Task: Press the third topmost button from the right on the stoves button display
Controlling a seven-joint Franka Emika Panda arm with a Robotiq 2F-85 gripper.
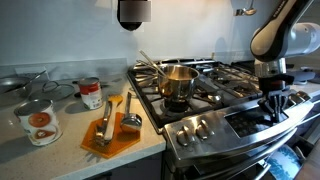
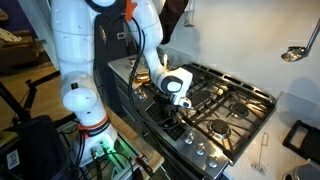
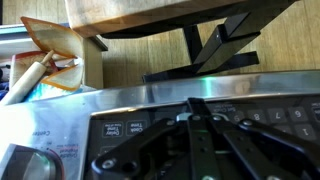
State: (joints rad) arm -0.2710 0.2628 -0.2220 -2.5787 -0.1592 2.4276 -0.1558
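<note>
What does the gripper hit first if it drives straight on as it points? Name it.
Most likely the stove's button display, which lies directly ahead of the gripper in the wrist view; how much gap remains is unclear.

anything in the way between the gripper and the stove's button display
Nothing visible. In the wrist view the gripper is right over the button display; the pot sits back on a burner.

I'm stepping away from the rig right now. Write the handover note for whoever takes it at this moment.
Black Robotiq gripper: shut, fingertips together, holding nothing.
It hangs close over the black button display on the front of the stainless steel stove.
Done: the approach; whether a button is touched, I cannot tell.
Left: press the third topmost button from the right, then draw back.
</note>
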